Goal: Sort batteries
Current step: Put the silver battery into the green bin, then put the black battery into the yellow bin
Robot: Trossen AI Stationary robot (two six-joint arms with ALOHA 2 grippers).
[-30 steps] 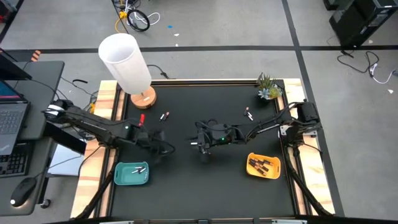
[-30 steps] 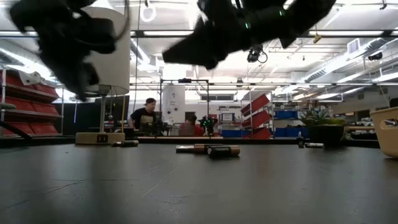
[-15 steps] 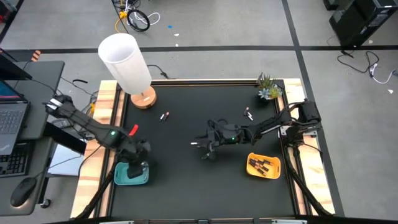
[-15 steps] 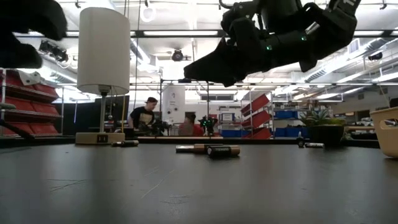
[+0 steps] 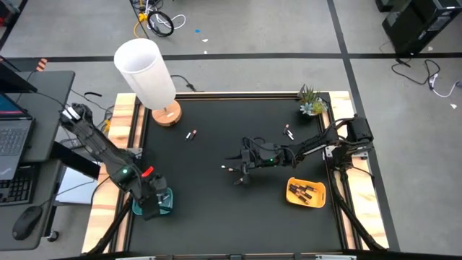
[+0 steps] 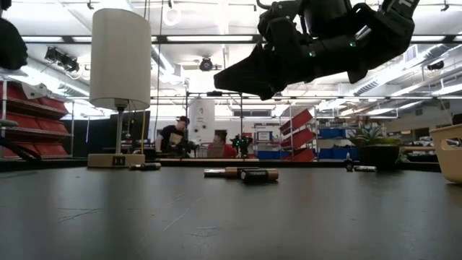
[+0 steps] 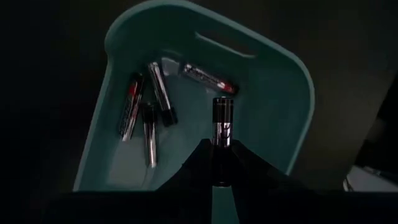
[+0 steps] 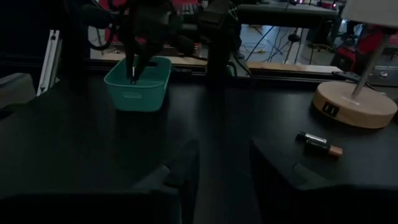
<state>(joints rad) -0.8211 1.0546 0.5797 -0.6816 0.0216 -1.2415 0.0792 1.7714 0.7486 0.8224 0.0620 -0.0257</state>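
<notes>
Battery (image 7: 222, 121) half-hidden in left gripper (image 7: 222, 163), over teal tray (image 7: 280, 93)

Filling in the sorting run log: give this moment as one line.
left gripper: shut on dark cylindrical battery, above teal plastic tray | right gripper: empty, mid-table | yellow tray: holds batteries

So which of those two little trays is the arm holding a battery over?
The teal tray, front left. The left gripper pinches a battery above it; the orange tray, front right, has no arm over it.
</notes>
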